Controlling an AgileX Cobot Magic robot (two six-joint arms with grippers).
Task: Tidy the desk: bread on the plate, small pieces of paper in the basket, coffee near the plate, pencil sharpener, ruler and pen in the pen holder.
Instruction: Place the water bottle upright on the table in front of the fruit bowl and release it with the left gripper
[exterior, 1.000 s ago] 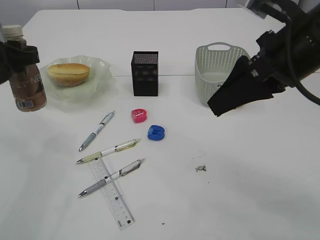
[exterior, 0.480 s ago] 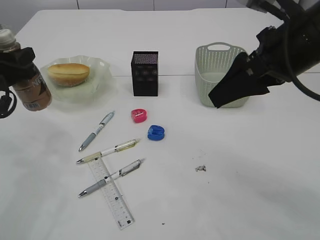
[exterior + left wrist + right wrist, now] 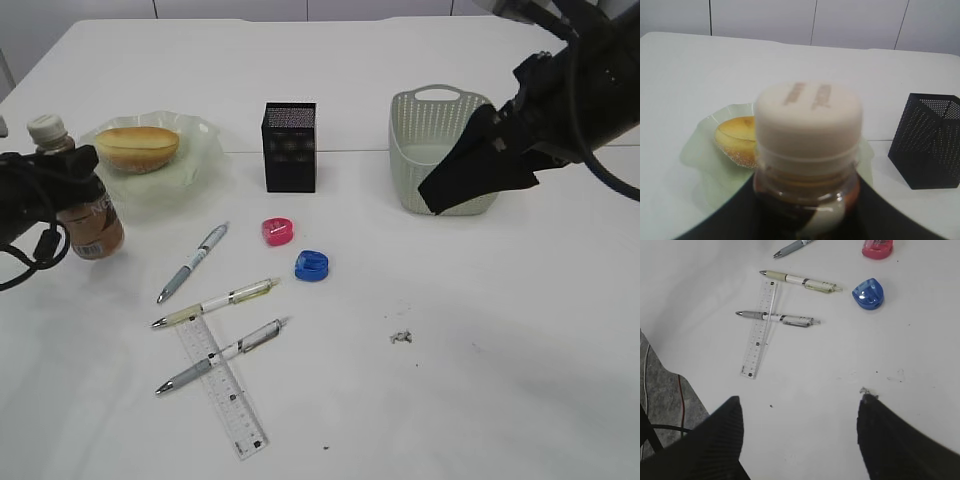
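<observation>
Clearly, the left gripper [image 3: 62,195] pinched the coffee bottle [image 3: 84,214], which leaned just beside the plate [image 3: 205,160]; released tilted, it could topple onto the table [image 3: 450,380]. Farther off, the right gripper [image 3: 799,432] hung spread, empty.

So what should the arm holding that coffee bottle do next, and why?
Probably set it upright on the table, then open and back away. The left gripper is shut on the coffee bottle, which looks tilted, still being lowered to the table beside the plate holding the bread, so that step isn't done yet.
</observation>
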